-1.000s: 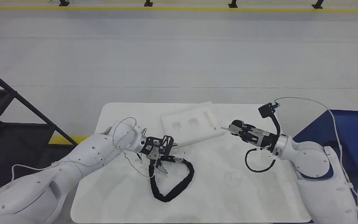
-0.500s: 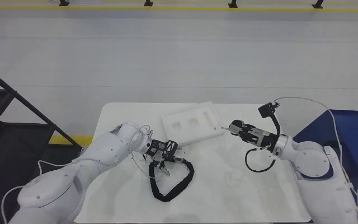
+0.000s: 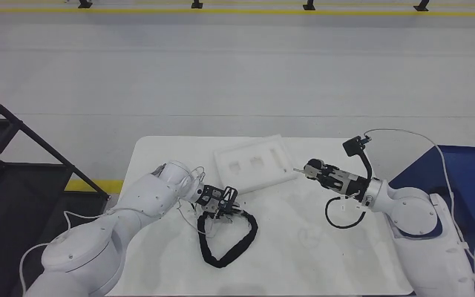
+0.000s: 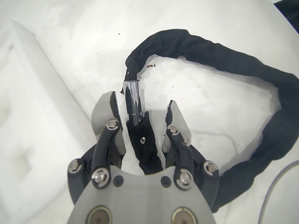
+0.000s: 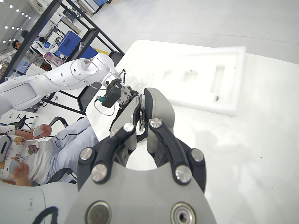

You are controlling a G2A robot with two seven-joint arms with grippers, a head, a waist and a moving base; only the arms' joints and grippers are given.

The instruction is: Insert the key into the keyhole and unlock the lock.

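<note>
White table, bare factory floor behind it. Left gripper is low over the table with its jaws apart, nothing clamped. The lock lies between them, black body running back toward the palm. Its chrome cylinder pokes out past the fingertips, close to one pad, with a clear gap to the other. Beyond the tips the chain in its black sleeve loops out and curls back round to the side of the jaws.

Step in hand, as I read it: pin the lock so the key has something solid to push against. I'd keep the body centred between the pads as they close; only the chrome sits off to one side. I'd grip the black body, not the chrome, which looks slick. The sleeve is soft, so squeeze firmly. I can't see the keyhole, so I'd find that face before committing.

Farther off, well apart from the lock, the right gripper is pinched tight on the key, blade sticking out past the tips. Hold it there until the lock is clamped, then line it up with the keyhole. The tray of foam lies beyond both grippers.
</note>
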